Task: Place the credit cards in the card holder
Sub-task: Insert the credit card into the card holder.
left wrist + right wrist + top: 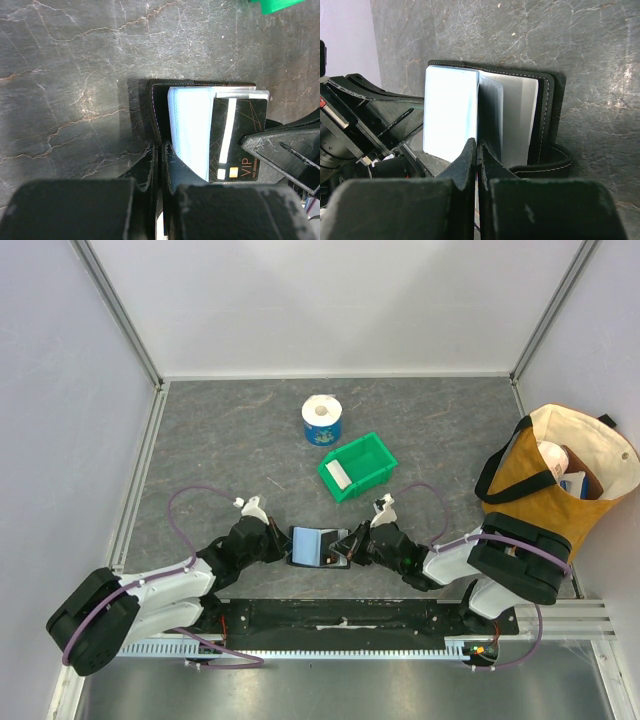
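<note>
The grey stone-patterned table (220, 440) carries everything, and the card holder (308, 545) lies open at its near edge, between the two arms. Well to the right of the card holder stands a yellow and cream tote bag (545, 480). Behind the card holder and slightly right sits the green bin (375, 465), with a white card (339, 475) lying inside it. Farther behind the card holder is a blue and white roll (322, 420). The left gripper (160, 150) is clamped on the card holder's left cover. The right gripper (477, 147) is pinched tight on the black card (235, 135), which lies over the card holder's bluish pockets on its right half.
</note>
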Robot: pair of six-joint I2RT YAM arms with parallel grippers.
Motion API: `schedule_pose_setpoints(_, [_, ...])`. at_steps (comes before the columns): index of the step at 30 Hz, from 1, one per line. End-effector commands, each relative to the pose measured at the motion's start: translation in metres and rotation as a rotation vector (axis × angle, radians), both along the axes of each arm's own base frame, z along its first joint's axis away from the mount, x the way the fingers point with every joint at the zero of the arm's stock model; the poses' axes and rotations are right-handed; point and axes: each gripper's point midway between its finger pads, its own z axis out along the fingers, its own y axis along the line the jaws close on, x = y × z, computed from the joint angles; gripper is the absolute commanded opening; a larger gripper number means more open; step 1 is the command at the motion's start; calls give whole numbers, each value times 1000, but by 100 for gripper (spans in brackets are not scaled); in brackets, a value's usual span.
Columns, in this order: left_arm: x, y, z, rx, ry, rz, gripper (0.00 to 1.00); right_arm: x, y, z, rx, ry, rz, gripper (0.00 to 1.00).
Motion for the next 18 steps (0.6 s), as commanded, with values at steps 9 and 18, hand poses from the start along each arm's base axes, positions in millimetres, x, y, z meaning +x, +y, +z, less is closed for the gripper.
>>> schedule_pose_setpoints(9, [-7, 16, -19, 85, 46, 29, 2, 14, -5, 16, -8, -67, -68, 0])
schedule_pose_setpoints(18, [-5, 13, -17, 81, 40, 20, 2, 17, 7, 19, -9, -79, -38, 0])
